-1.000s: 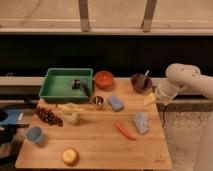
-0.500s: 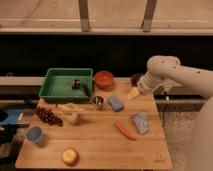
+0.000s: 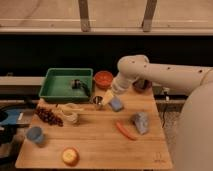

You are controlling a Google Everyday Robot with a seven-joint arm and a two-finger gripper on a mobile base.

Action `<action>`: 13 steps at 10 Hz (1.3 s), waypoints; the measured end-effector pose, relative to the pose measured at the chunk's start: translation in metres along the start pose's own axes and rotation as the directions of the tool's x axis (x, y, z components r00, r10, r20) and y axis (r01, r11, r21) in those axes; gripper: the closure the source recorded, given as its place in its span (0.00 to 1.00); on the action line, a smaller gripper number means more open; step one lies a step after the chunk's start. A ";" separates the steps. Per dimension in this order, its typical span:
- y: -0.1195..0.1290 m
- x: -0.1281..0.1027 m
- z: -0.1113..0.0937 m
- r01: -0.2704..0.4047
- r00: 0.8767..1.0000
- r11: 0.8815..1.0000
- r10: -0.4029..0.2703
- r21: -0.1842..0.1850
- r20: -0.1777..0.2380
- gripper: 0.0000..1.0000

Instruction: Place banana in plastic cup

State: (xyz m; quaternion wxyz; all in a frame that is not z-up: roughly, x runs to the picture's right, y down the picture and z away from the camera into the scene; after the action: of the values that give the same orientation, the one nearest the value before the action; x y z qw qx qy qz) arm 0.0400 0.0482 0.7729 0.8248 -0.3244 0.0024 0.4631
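Observation:
The banana (image 3: pixel 80 108), slim and pale yellow, lies left of centre on the wooden table (image 3: pixel 100 145), beside a whitish translucent cup (image 3: pixel 70 117). The plastic cup (image 3: pixel 35 135), small and light blue, stands near the table's front-left corner. My gripper (image 3: pixel 107 96) hangs from the white arm (image 3: pixel 150 72) over the back middle of the table, high above a small metal cup (image 3: pixel 97 103) and a blue sponge (image 3: pixel 116 104). It is open and holds nothing. It is to the right of the banana and far from the plastic cup.
A green tray (image 3: pixel 52 90) and an orange bowl (image 3: pixel 104 78) stand at the back, with a dark bowl (image 3: pixel 142 86) behind the arm. Dark grapes (image 3: pixel 48 116), a yellow-orange fruit (image 3: pixel 70 156), a carrot (image 3: pixel 126 131) and a grey-blue object (image 3: pixel 140 121) lie around the table.
The arm has swung left from the table's right edge, carrying the gripper to the back middle, above the metal cup and sponge. Nothing on the table has moved.

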 end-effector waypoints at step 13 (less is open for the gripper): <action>0.045 -0.061 0.016 0.200 0.980 0.979 -0.199 -0.032 0.008 0.20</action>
State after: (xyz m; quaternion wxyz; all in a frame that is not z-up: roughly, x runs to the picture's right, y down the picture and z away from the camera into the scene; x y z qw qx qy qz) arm -0.0336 0.0265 0.7802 0.8617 -0.3353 -0.0396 0.3788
